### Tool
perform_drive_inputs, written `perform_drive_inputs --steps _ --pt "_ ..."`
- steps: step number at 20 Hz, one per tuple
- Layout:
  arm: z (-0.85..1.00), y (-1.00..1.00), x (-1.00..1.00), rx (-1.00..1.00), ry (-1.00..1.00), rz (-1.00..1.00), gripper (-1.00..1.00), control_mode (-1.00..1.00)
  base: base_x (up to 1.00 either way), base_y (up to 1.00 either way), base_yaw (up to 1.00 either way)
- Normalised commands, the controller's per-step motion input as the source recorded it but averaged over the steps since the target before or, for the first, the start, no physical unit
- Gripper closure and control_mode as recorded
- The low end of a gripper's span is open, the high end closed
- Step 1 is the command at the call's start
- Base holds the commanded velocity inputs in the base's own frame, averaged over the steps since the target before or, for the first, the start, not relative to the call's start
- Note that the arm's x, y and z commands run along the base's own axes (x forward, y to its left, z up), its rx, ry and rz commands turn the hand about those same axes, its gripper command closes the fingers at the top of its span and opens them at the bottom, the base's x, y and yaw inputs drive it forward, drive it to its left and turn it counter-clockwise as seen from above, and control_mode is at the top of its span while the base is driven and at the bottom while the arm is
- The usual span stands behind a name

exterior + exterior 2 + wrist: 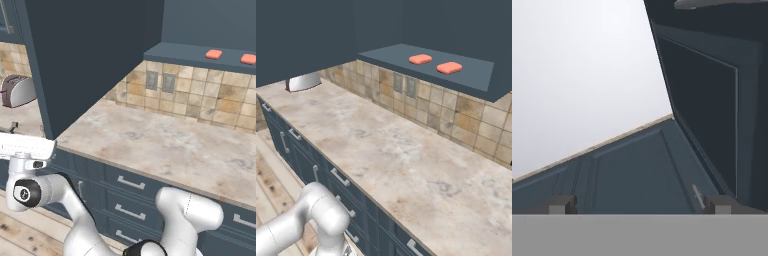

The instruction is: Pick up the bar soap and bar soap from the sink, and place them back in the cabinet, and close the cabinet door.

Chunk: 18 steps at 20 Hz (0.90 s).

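Bar soaps [420, 59] [449, 68] near front edge of cabinet shelf [476, 80]; likely light, firm, slippery, best pinched across long sides. Gripper [640, 206] empty, fingers wide apart.

Two soap bars [228, 56] on cabinet shelf [182, 54]; cabinet door [82, 55] open; toaster [19, 91] on counter [150, 137], far left.

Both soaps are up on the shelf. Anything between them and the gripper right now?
Yes: the open cabinet door appears to stand between. The soaps lie beyond it on the shelf, while the arm's hand is on its outer side.
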Motion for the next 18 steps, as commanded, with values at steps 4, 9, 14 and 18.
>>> perform_drive_inputs --steps 4,9,14,18 --pt "0.0 0.11 0.29 0.0 -0.06 0.0 -1.0 -1.0 0.0 0.0 0.0" --pt "0.0 0.13 0.2 0.0 -0.04 0.0 -1.0 -1.0 0.0 0.0 0.0" --pt "0.01 0.09 0.06 0.0 -0.03 0.0 -1.0 -1.0 0.0 0.0 0.0" --pt "0.05 0.1 0.05 0.0 -0.04 0.0 -1.0 -1.0 0.0 0.0 0.0"
